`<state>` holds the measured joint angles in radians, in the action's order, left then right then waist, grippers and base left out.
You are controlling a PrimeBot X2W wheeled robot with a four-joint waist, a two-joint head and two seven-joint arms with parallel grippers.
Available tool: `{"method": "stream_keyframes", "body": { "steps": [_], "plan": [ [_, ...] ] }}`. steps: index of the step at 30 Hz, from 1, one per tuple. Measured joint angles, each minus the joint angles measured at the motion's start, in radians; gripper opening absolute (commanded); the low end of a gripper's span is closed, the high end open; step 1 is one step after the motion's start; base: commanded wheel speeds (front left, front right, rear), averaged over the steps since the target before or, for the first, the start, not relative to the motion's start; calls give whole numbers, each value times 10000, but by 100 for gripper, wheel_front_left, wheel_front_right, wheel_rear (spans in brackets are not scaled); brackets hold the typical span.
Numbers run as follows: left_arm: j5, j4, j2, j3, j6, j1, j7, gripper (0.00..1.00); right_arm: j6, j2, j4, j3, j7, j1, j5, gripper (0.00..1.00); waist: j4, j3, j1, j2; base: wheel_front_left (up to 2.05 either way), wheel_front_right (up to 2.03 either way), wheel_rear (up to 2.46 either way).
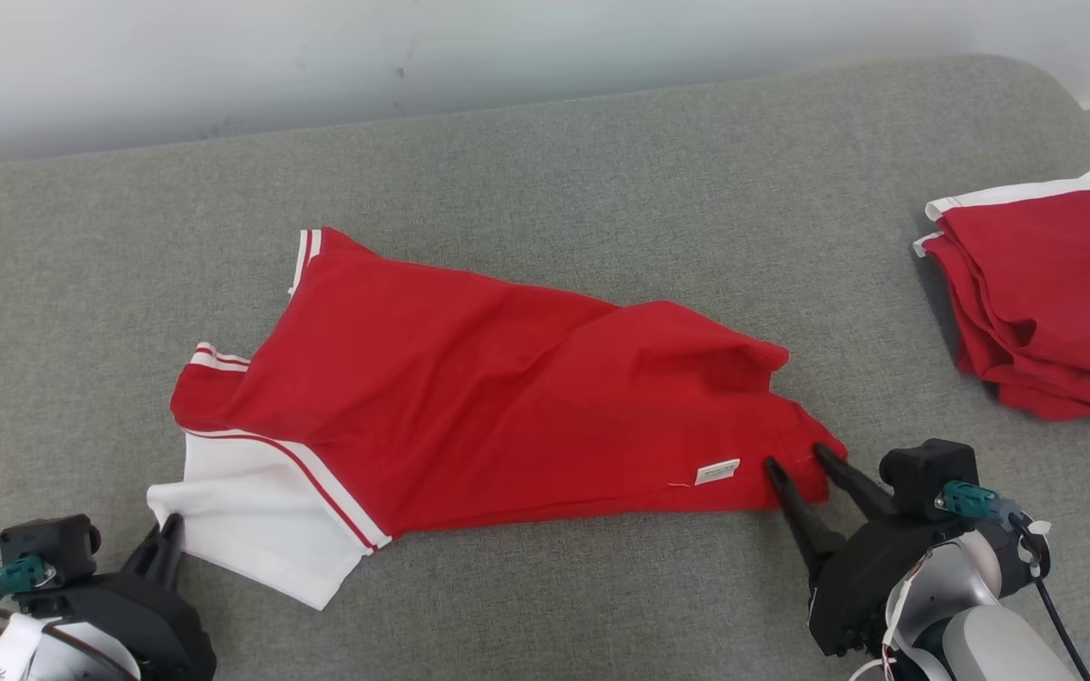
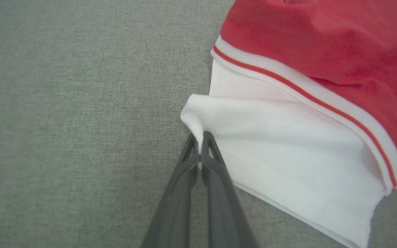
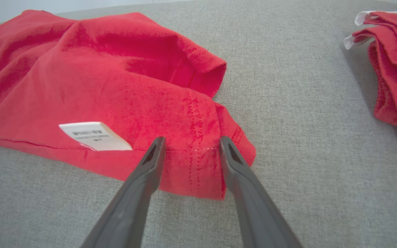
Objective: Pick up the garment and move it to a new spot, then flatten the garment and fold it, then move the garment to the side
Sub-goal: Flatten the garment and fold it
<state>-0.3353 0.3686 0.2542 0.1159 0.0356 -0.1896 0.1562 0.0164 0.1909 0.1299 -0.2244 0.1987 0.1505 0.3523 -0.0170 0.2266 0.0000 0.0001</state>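
Observation:
A red garment (image 1: 488, 397) with a white end and red-striped white trim lies crumpled across the grey cushion (image 1: 545, 170). My left gripper (image 1: 167, 532) is shut on the corner of the white end (image 2: 288, 151), the cloth pinched between its tips (image 2: 200, 141). At the opposite red corner my right gripper (image 1: 800, 462) stands open, its fingers (image 3: 150, 165) straddling the stitched hem (image 3: 198, 162) just above the cloth. A white label (image 3: 95, 136) sits on the red fabric left of that gripper.
A second red garment (image 1: 1046, 293) with white trim lies folded at the cushion's right edge (image 3: 395, 62). A pale wall (image 1: 507, 57) runs behind the cushion. Bare grey fabric stretches behind and in front of the garment.

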Motion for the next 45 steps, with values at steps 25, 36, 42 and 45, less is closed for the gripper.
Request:
{"method": "stream_keyframes", "body": {
  "steps": [25, 36, 42, 45],
  "plan": [
    [-917, -1720, -272, -1116, 0, -12, -1546, 0, -2, 539, -1941, 640, -159, 76, 169, 0, -35, -344, 0, 0, 0, 0, 0],
    [-2957, -6401, -600, -1438, 802, 1166, -2604, 0, 447, 1377, -5710, 1051, -418, -137, 221, 0, -123, -764, -1, -1, 0, 0, 0],
    [-4663, -9632, -458, -1616, 882, 1627, -2769, 0, 453, 1453, -8138, 1964, -681, -221, 993, 0, -185, -681, -1, -1, 0, 0, 0],
    [-5540, -10761, -366, -1662, 882, 1578, -2709, 0, 453, 1569, -8452, 2406, -644, 341, 1300, 0, -219, -560, -1, -1, 0, 0, 0]
  ]
}}
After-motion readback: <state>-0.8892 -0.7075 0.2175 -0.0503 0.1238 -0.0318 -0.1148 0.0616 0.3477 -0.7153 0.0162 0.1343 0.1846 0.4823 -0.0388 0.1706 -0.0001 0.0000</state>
